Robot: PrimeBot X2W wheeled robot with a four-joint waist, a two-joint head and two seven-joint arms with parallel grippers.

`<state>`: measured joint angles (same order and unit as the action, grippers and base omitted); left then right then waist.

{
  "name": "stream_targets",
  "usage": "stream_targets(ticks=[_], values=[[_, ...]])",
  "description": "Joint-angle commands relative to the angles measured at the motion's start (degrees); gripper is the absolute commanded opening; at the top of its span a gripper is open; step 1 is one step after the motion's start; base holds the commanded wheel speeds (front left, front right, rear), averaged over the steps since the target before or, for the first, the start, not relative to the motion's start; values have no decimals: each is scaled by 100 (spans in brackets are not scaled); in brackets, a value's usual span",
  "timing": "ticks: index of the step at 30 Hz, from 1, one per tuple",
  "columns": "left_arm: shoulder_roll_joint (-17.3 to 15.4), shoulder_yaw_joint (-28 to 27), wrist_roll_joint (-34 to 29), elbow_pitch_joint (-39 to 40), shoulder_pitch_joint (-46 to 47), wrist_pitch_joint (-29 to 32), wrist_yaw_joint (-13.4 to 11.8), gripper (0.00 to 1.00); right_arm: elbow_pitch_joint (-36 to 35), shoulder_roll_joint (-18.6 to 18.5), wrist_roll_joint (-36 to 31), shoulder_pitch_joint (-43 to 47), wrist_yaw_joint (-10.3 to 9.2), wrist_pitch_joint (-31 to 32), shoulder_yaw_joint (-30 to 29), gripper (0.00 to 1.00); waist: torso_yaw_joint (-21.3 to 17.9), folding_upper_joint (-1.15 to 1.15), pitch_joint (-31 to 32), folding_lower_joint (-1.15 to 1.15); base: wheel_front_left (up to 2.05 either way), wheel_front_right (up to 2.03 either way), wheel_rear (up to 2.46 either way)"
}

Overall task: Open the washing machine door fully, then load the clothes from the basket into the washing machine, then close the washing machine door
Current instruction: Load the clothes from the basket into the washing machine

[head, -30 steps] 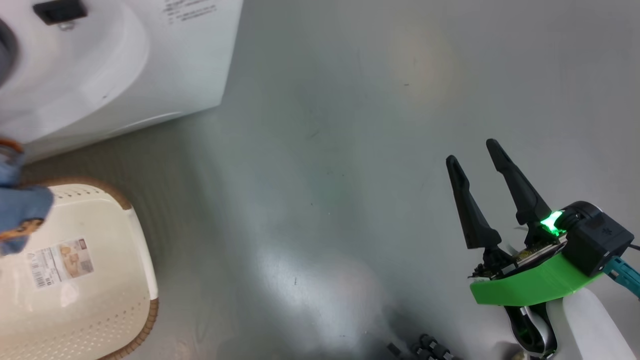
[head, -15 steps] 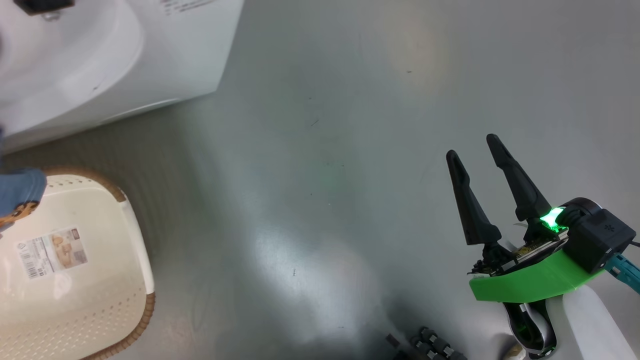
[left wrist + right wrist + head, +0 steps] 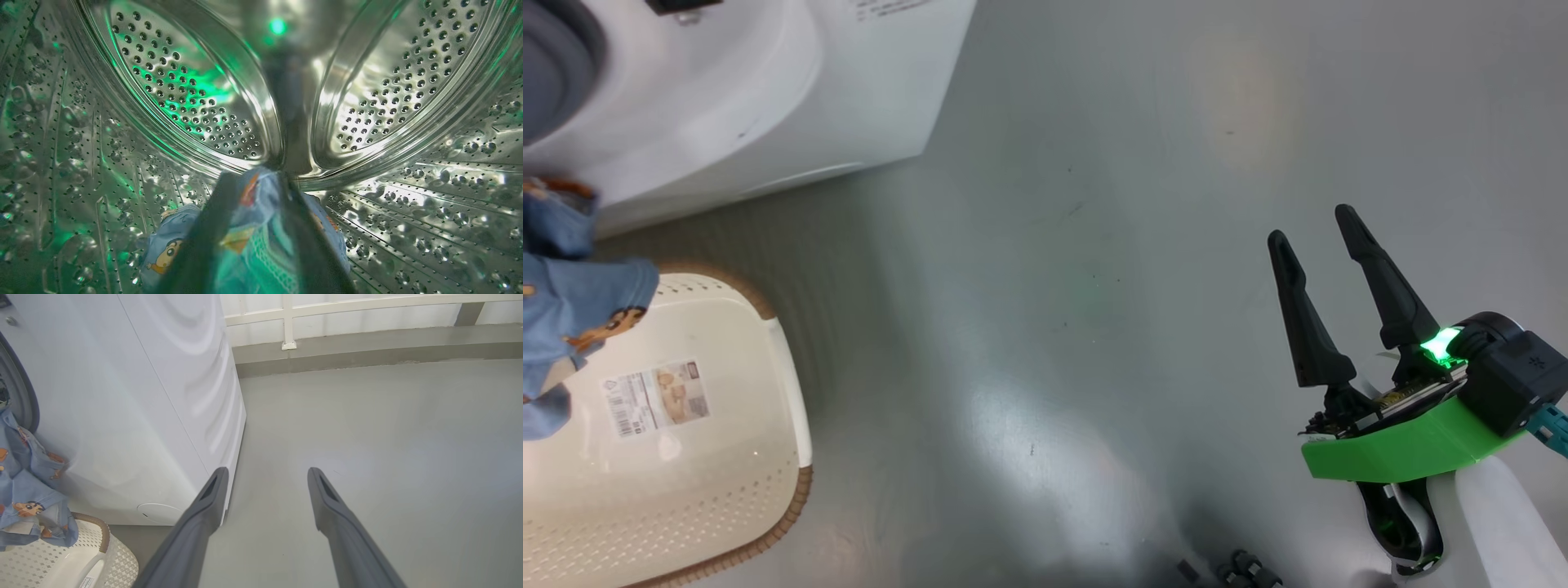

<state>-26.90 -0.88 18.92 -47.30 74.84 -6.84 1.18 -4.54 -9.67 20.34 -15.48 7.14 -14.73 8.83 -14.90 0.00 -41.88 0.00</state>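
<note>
Clothes (image 3: 572,286): light blue fabric garments printed with small orange figures, at the left. Part lies inside the perforated steel drum (image 3: 196,102); part hangs from its mouth over the cream-white perforated plastic basket (image 3: 792,506).
Left gripper (image 3: 257,177): deep in the drum, cloth between its fingers; whether pinched or loose cannot be told.
Handling: release well inside, then gather the hanging cloth, lest the grey rubber gasket (image 3: 556,65) trap it at door closing.
Big white boxy washing machine (image 3: 768,98): front edge just beyond the basket.
Grey floor (image 3: 1054,327): bare, ample room.
Right gripper (image 3: 1310,224): near right, spread wide, holding nothing.
</note>
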Motion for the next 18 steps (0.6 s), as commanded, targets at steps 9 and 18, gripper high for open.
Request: stream_targets(ticks=[9,18], values=[[-166,0,112,328,-593,30,-91,100,-111,-108,-43,206,35,-27,10,100,231,0,332,0,0,0,0],[140,-44,244,908,-1493,-383,-230,100,-77,-133,-104,361,35,-27,-52,100,505,0,643,0,0,0,0]])
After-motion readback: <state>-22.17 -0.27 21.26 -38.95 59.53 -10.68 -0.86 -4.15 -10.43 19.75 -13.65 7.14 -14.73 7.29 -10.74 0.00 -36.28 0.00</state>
